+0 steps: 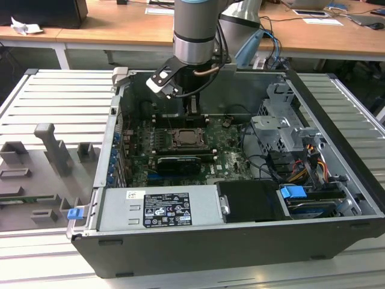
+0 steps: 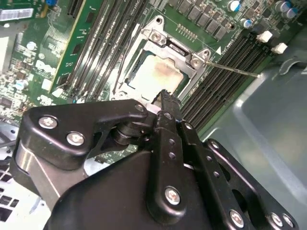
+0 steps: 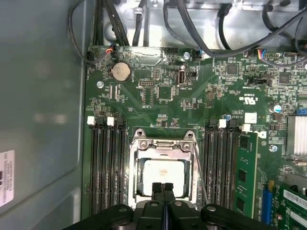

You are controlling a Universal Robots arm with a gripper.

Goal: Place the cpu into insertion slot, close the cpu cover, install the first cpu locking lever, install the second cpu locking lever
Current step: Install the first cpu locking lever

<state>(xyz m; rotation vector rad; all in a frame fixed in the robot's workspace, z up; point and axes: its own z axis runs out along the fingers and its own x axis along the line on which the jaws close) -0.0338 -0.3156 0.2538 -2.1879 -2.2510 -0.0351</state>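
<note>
Reaching straight down into the open grey metal case (image 1: 240,247), the arm (image 1: 195,30) stands upright over the green board (image 3: 158,81). Its black gripper (image 3: 163,188) is clenched, fingertips pressed together with nothing between them, poised just over the socket's edge. A silvery square cover (image 3: 163,145) lies flat on the slot (image 3: 139,172), framing the pale, smooth cpu (image 3: 160,172) seated inside. A thin wire lever (image 2: 235,69) juts out beside it.
</note>
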